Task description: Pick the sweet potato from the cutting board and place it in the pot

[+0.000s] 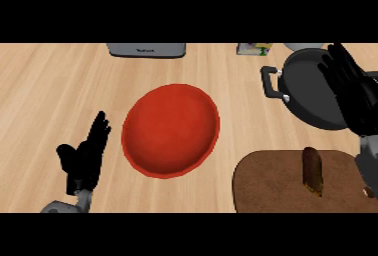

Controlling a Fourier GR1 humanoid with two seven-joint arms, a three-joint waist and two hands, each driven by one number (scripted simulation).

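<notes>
A long brown sweet potato (313, 171) lies on the dark brown cutting board (269, 185) at the lower right. Behind the board stands a black pot (306, 87) with a side handle at the right edge of the counter. My right hand (351, 87) is raised over the pot's right side, fingers straight and open, holding nothing, well above the sweet potato. My left hand (85, 155) rests open at the lower left, fingers up, away from all objects.
A large red plate (171, 130) lies in the middle of the wooden counter, left of the board. A grey appliance (146, 49) stands at the back edge. A small packet (255, 48) lies at the back near the pot.
</notes>
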